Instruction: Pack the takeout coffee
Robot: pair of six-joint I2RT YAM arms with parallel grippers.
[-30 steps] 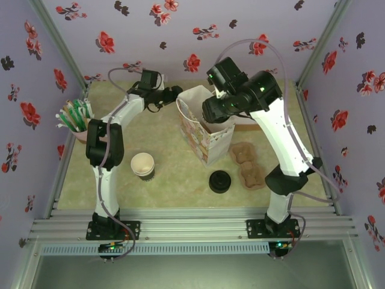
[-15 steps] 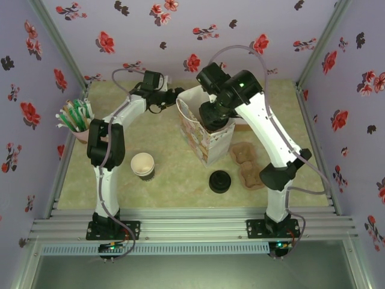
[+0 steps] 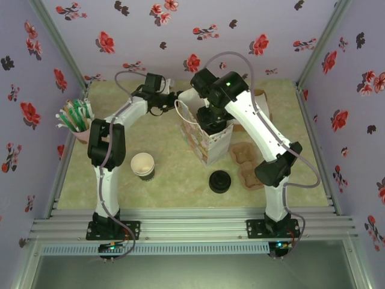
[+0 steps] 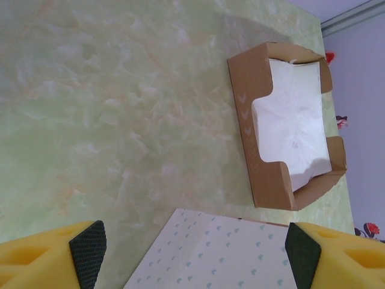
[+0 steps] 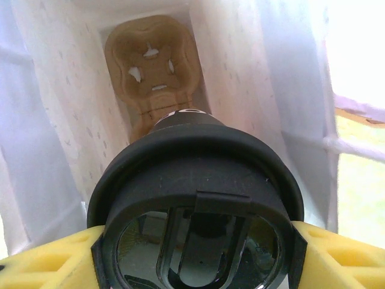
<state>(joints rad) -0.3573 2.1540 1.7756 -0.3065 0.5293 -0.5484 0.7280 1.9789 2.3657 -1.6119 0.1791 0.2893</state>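
The takeout coffee (image 5: 192, 180), a cup under a round black lid, hangs inside the white paper bag (image 3: 204, 143) with my right gripper (image 5: 195, 256) shut on it, yellow fingers (image 5: 48, 259) on either side of the lid. Below it, on the bag's floor, lies a brown cardboard cup carrier (image 5: 153, 60). In the top view the right gripper (image 3: 213, 117) reaches down into the bag's mouth. My left gripper (image 3: 173, 96) is open at the bag's far left rim. The bag's heart-printed wall (image 4: 240, 265) lies between its wide-apart fingers (image 4: 87, 250), untouched.
A brown box of white napkins (image 4: 289, 126) sits behind the bag. Right of the bag lie spare cardboard carriers (image 3: 248, 165). Loose black lids (image 3: 219, 181) and a lidless cup stack (image 3: 143, 164) stand nearer the front. A cup of stirrers (image 3: 75, 117) stands at the left edge.
My right arm has swung left and lowered the lidded cup into the bag's mouth. The left gripper has stayed at the bag's rim, still open.
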